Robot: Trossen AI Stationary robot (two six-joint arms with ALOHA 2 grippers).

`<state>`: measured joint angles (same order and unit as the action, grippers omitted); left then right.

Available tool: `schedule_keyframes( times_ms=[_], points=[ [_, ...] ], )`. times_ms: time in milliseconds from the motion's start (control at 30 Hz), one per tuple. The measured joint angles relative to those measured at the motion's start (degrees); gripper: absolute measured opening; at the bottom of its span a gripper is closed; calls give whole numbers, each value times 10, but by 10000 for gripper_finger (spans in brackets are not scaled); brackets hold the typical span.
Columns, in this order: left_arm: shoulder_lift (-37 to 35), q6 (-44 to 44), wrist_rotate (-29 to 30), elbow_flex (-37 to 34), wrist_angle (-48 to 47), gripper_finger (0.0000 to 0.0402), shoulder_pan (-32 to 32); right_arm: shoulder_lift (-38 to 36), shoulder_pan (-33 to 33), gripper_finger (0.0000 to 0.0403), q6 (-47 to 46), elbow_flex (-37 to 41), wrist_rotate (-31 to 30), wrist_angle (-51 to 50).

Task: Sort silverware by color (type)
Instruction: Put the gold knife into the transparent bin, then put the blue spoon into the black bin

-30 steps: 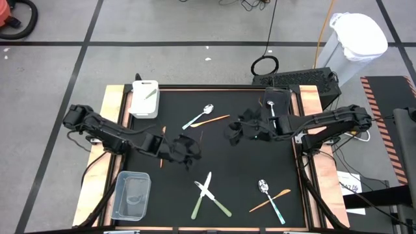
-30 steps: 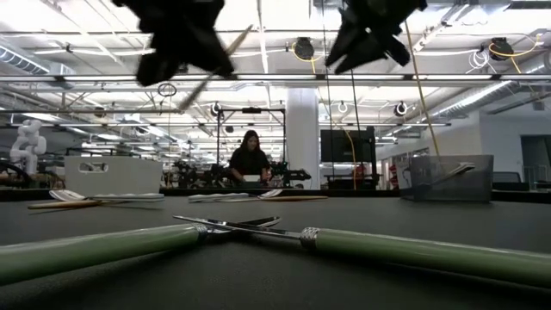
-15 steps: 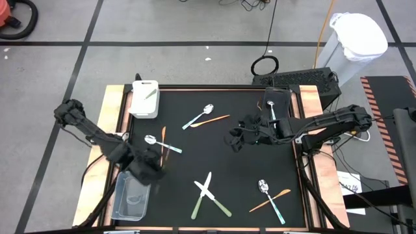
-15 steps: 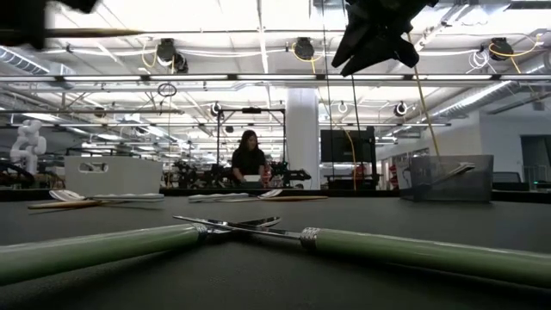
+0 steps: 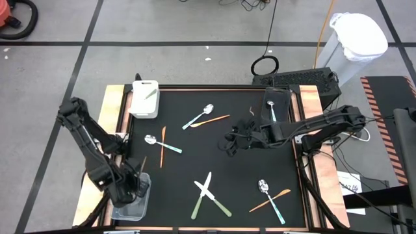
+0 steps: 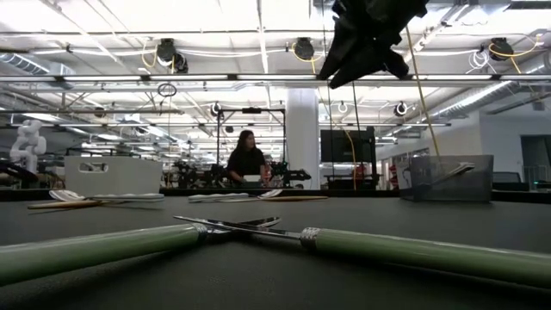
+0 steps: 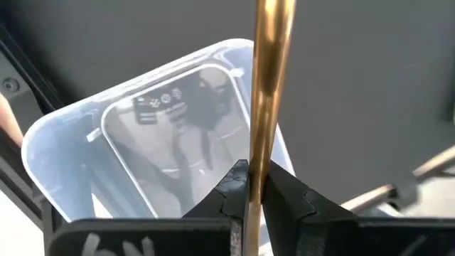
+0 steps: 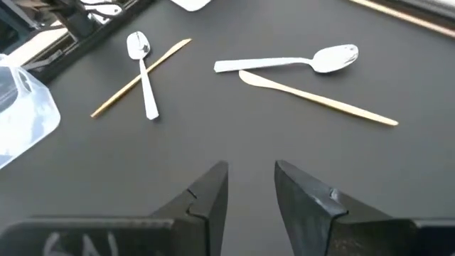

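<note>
A thin orange utensil (image 7: 266, 85) stands nearly upright, clamped between the left gripper's (image 7: 254, 186) fingers. Ahead of the right gripper (image 8: 250, 186), two crossed pairs lie flat: a silver spoon (image 8: 144, 71) over an orange stick (image 8: 139, 78), and a spoon with a light handle (image 8: 291, 62) just beside an orange knife (image 8: 313, 99). Nearer the front edge, two green-handled knives (image 5: 208, 195) lie crossed, well apart from both grippers, and another spoon (image 5: 270, 198) crosses an orange piece (image 5: 271, 200).

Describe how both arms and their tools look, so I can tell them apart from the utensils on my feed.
Both arms are dark, jointed and slim. The left tool and right tool each have two black, wedge-shaped fingers. Pale handwritten marks show on each tool's black base.
</note>
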<state>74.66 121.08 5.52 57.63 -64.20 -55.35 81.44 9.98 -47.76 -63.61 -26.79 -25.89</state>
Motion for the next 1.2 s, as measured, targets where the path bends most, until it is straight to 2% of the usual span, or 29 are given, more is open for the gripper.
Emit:
schedule_keyframes(
  times_ms=[167,267,433,667,767,900,1000,1100,1133,1200],
  points=[
    [49,16,-41,0,-10,32,-11,22,11,114,-15,0,22,3],
    [66,24,-68,0,-15,46,-12,23,21,114,-17,0,30,4],
    [70,31,-71,0,-6,111,-3,23,29,114,-7,0,30,5],
    [51,27,-66,18,2,203,37,22,29,114,95,0,48,13],
    [37,3,13,40,5,217,75,22,29,114,101,0,60,35],
    [20,-70,175,73,6,218,122,22,29,114,101,0,58,105],
    [17,-126,294,90,18,218,158,22,21,114,85,0,44,121],
    [16,-228,416,96,107,218,193,22,13,114,54,0,2,115],
    [16,-275,438,96,146,218,206,22,12,114,38,0,-2,113],
    [20,-383,445,96,232,218,236,22,11,114,8,0,3,109]
  ],
)
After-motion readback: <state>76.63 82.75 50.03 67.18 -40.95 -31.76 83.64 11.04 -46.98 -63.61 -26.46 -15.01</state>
